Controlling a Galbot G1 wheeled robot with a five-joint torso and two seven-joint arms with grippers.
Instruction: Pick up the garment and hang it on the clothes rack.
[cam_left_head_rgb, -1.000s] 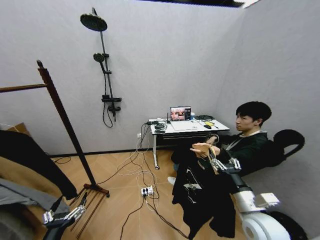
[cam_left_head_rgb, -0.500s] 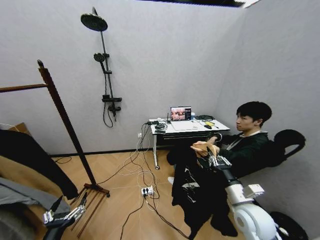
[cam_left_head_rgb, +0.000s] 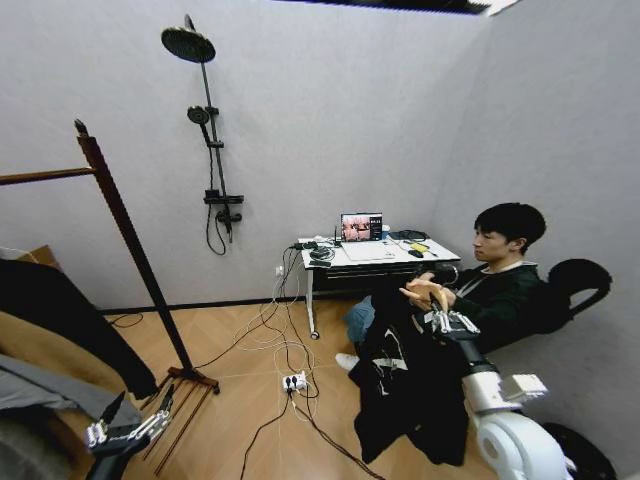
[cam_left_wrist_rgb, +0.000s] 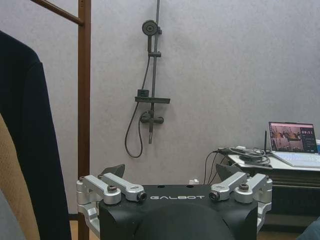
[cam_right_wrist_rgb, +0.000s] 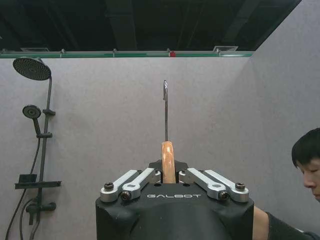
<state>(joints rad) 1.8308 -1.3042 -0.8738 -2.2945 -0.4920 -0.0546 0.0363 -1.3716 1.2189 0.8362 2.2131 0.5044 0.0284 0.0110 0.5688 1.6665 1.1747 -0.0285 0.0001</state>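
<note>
The garment (cam_left_head_rgb: 410, 390) hangs black and limp from a pale wooden hanger (cam_right_wrist_rgb: 168, 159) with a metal hook (cam_right_wrist_rgb: 165, 107). My right gripper (cam_left_head_rgb: 441, 320) is shut on the hanger's neck, low at the right in the head view; the right wrist view shows that gripper (cam_right_wrist_rgb: 168, 172) clamped on the wood. A seated person's hand (cam_left_head_rgb: 425, 292) rests at the hanger's top, just above the gripper. The clothes rack (cam_left_head_rgb: 130, 250), of dark reddish-brown wood, stands far to the left, its post (cam_left_wrist_rgb: 84, 100) rising ahead of my left gripper (cam_left_wrist_rgb: 172, 172). The left gripper (cam_left_head_rgb: 125, 435) is parked low and open.
A dark coat (cam_left_head_rgb: 60, 310), a tan coat (cam_left_head_rgb: 35, 355) and a grey top (cam_left_head_rgb: 45, 390) hang at the rack's left. A desk (cam_left_head_rgb: 375, 258) with a laptop stands by the back wall. Cables and a power strip (cam_left_head_rgb: 294, 381) lie on the wooden floor between rack and person.
The garment has swung a little to the right with my right gripper, uncovering the person's knee. The person's hand has shifted right along the hanger. My left arm has stayed still.
</note>
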